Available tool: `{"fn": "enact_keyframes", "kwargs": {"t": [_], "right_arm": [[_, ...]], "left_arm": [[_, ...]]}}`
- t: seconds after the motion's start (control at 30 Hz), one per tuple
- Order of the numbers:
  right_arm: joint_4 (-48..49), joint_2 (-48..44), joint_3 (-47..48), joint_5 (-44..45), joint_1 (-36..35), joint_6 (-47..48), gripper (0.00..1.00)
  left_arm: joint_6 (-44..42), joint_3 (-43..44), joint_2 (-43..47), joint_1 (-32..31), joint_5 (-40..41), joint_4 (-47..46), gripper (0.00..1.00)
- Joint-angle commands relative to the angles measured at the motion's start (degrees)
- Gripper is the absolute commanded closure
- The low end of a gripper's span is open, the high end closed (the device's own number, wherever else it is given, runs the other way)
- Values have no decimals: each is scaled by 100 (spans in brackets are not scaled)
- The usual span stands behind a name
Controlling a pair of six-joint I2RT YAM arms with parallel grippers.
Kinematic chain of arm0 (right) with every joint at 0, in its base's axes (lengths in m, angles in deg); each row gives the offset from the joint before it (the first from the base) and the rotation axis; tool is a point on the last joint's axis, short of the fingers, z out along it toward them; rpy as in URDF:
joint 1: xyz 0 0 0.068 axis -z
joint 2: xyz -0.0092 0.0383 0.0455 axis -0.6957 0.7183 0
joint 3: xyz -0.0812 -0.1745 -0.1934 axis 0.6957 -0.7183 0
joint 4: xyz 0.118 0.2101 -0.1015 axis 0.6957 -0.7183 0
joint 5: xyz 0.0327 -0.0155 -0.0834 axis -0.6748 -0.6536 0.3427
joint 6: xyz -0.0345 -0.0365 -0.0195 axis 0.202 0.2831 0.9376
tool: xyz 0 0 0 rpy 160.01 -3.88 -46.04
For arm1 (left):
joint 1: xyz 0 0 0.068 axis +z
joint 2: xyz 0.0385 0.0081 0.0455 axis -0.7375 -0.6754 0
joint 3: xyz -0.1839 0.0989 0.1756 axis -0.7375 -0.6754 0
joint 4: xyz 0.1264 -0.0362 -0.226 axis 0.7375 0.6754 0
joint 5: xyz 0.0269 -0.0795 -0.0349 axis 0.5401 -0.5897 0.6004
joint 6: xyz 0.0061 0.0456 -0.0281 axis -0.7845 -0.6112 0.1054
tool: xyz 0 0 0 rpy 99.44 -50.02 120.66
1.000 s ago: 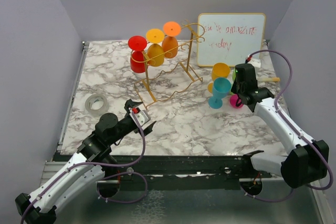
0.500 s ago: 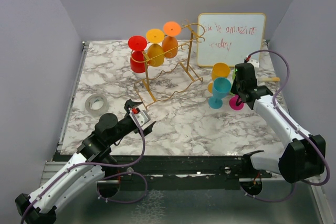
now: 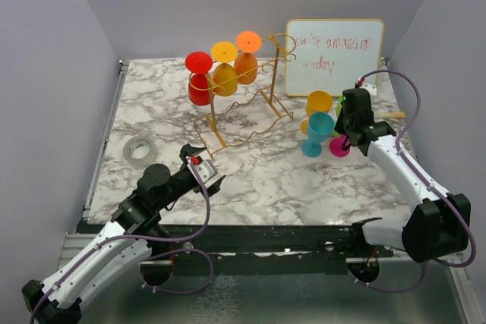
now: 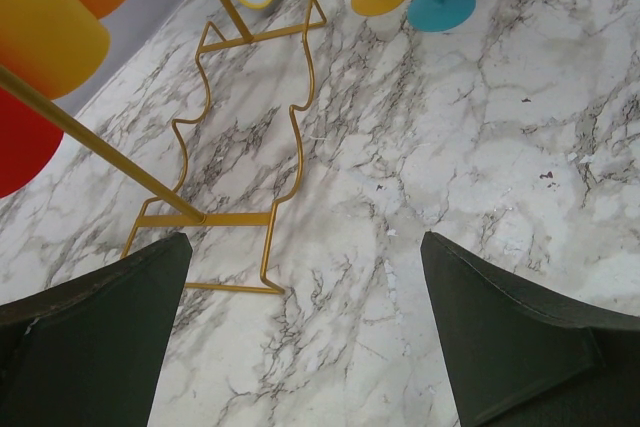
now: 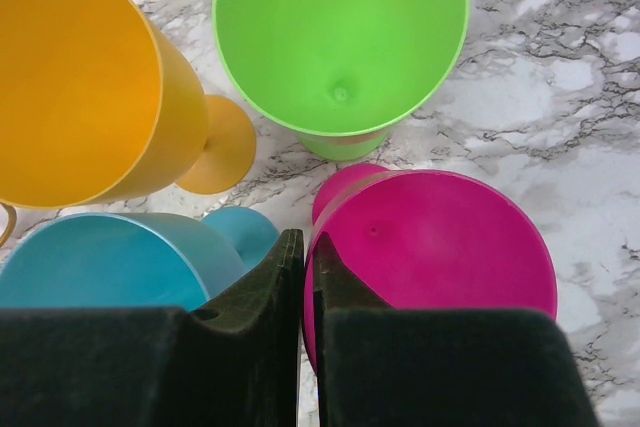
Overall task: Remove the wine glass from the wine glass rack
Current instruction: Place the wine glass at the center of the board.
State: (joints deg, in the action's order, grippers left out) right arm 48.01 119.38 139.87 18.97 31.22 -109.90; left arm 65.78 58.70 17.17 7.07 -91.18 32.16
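The gold wire wine glass rack [image 3: 244, 108] stands at the middle back of the table, with a red [image 3: 199, 89], a yellow [image 3: 225, 79] and an orange wine glass [image 3: 245, 67] hanging upside down from it. My left gripper [image 3: 206, 163] is open in front of the rack's base [image 4: 240, 217], well above the marble and holding nothing. In the right wrist view my right gripper [image 5: 307, 242] is shut on the rim of a pink wine glass [image 5: 450, 247], one finger inside the bowl and one outside. That glass stands upright on the table at the right [image 3: 341, 147].
Beside the pink glass stand a teal [image 5: 100, 262], a yellow [image 5: 80, 77] and a green glass [image 5: 340, 37], packed close together. A whiteboard [image 3: 334, 55] leans at the back right. A tape roll [image 3: 140, 149] lies at the left.
My right gripper and the pink glass have shifted very slightly towards the back. The left arm has not moved.
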Motion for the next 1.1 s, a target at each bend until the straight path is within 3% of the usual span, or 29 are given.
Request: {"fn": "enact_keyframes", "kwargs": {"t": [0.0, 0.33, 0.47, 1.07], "right_arm": [[-44, 51, 219, -197, 38, 40, 89], [-245, 123, 309, -221, 47, 106, 89], [-318, 128, 401, -381, 47, 192, 94], [-332, 401, 445, -532, 47, 359, 93]], "left_arm": [[-46, -18, 54, 28, -36, 29, 1], [-48, -17, 48, 28, -45, 29, 1], [-47, -18, 53, 28, -49, 29, 1], [-57, -17, 50, 41, -58, 16, 1]]}}
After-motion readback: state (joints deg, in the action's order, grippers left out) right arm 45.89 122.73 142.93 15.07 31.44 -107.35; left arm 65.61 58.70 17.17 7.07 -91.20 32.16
